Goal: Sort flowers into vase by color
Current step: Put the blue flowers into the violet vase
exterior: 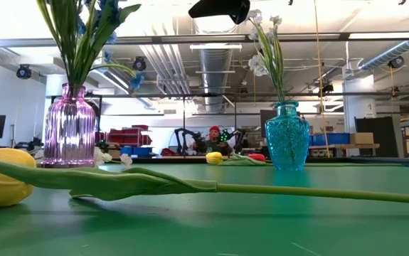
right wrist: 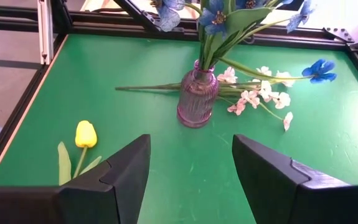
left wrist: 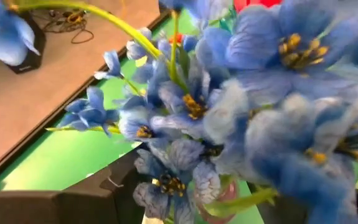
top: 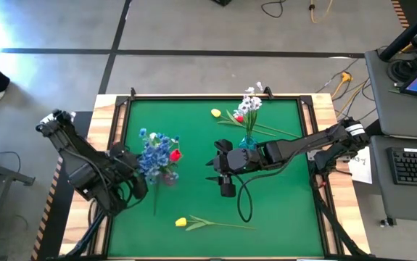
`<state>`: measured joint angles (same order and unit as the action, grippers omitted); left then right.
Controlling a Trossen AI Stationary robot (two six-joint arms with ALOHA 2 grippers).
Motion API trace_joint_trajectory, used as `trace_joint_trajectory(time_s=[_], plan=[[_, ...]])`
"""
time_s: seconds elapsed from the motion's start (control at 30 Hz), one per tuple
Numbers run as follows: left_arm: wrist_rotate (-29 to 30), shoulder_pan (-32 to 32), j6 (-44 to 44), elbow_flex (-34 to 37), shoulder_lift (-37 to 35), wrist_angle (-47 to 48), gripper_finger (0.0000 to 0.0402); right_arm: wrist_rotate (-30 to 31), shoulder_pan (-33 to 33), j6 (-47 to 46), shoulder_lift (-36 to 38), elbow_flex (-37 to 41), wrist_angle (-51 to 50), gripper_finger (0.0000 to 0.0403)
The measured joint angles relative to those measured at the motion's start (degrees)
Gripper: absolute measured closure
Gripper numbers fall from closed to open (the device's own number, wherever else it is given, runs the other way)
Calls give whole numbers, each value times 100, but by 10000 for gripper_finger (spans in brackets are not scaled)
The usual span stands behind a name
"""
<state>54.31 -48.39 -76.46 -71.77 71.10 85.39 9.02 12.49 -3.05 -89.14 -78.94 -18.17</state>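
Blue flowers (top: 156, 151) stand in the pink vase (right wrist: 198, 96), left gripper (top: 137, 177) right beside them, its jaws impossible to read. Right gripper (right wrist: 190, 171) hovers mid-table, jaws apart, holding nothing, by the teal vase (exterior: 287, 144) of white flowers (top: 252, 101); a yellow tulip (top: 182, 222) lies loose.

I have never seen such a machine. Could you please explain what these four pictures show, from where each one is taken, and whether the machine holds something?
This is a robot with two dark arms at a green table. One camera looks down from above, one looks level across the tabletop, and one sits on each wrist. A pink vase holds blue flowers; a blue vase holds white flowers. A yellow tulip lies near the front edge, another near the back, and loose white flowers lie beside the pink vase. The left gripper is at the blue flowers; its wrist camera sees mostly blossoms. The right gripper hangs over the middle, open and empty.
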Motion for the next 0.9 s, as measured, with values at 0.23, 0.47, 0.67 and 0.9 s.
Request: trace_joint_trajectory(time_s=[0.23,0.47,0.67,0.9], plan=[[-305,-3,382,-420,1,35,175,-2,0,7,0,0,-4,183],[-434,1,391,-830,23,465,158,-2,-4,11,0,0,-2,183],[-950,1,888,-1156,-24,468,139,-1,-4,9,0,0,-2,183],[-1185,1,1388,-1686,-137,464,121,-4,-8,3,2,0,0,183]])
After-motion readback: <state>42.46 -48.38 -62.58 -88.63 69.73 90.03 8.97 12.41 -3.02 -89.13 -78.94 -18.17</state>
